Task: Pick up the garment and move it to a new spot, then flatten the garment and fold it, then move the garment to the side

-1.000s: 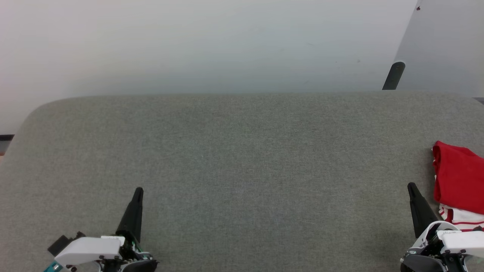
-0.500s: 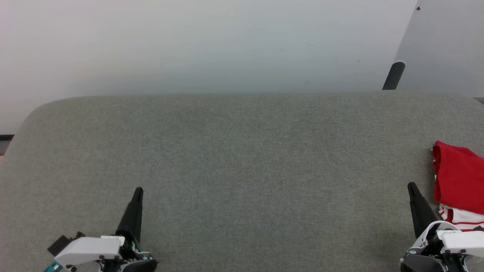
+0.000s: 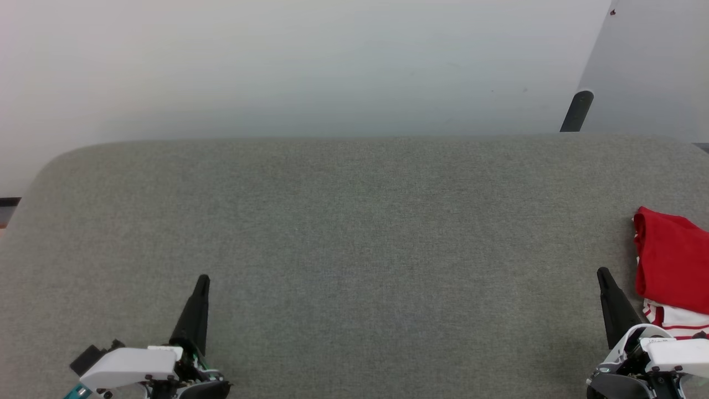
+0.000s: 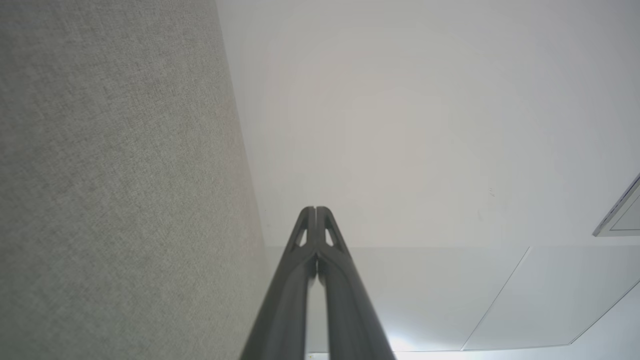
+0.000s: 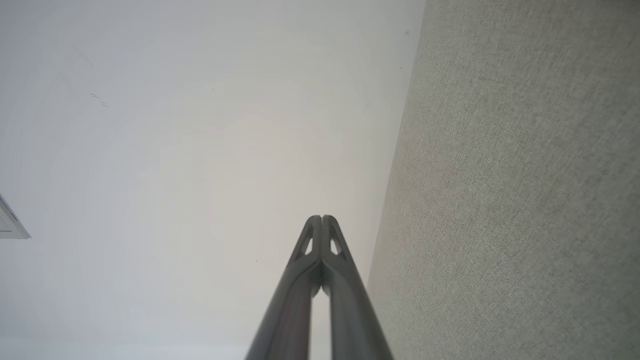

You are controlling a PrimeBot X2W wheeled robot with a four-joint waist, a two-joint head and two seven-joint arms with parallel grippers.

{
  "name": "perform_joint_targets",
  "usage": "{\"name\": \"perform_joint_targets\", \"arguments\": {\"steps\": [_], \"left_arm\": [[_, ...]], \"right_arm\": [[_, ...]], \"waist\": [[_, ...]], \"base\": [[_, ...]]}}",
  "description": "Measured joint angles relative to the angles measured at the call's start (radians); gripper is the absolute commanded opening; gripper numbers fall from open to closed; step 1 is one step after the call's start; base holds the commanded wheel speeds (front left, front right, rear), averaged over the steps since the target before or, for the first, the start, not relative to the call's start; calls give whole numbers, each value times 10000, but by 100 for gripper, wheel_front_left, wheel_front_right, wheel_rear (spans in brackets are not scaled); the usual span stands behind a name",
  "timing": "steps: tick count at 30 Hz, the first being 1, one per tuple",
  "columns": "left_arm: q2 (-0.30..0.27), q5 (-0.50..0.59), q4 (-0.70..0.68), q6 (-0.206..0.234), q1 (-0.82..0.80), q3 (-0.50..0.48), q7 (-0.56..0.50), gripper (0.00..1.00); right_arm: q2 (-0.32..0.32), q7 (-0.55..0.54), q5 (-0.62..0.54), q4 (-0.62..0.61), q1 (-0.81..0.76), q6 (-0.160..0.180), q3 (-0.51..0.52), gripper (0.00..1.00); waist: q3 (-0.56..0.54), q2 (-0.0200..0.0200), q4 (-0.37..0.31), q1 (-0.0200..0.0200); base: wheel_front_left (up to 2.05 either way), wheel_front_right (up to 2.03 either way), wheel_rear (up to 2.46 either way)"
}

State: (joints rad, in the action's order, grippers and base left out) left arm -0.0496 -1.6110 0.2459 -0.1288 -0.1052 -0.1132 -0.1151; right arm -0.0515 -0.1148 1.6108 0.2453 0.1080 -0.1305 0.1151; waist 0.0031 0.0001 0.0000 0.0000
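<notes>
Folded garment at the far right edge of the head view, lying on the grey fabric-covered surface: red panel on top, white cloth with red stripes peeking out below it, partly cut off by the frame. Right gripper just beside the garment's left edge, its tip clear of the red cloth, fingers pressed together into a single dark point, gripping nothing. Left gripper well apart at the lower left, likewise closed and holding nothing, over the grey fabric. In both wrist views, fingertips meeting with no gap, seen against a pale wall with the grey fabric alongside. Behind the surface's far right corner, a dark rounded post slanting up beside a pale panel.
</notes>
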Motion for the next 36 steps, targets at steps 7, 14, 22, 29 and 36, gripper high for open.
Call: {"name": "perform_joint_targets", "arguments": {"steps": [7,14,22,29,36], "left_arm": [[2,0,0,0,0,-2,0,0],[2,0,0,0,-1,-6,0,0],[2,0,0,0,-1,-6,0,0],[2,0,0,0,-1,-4,0,0],[2,0,0,0,-1,-2,0,0]], "right_arm": [[0,0,0,0,0,0,0,0],[2,0,0,0,0,0,2,0],[2,0,0,0,0,0,2,0],[2,0,0,0,0,0,2,0],[2,0,0,0,0,0,2,0]], "waist": [[0,-1,0,0],[0,0,0,0],[0,0,0,0],[0,0,0,0],[0,0,0,0]], "base": [[0,0,0],[0,0,0],[0,0,0],[0,0,0],[0,0,0]]}}
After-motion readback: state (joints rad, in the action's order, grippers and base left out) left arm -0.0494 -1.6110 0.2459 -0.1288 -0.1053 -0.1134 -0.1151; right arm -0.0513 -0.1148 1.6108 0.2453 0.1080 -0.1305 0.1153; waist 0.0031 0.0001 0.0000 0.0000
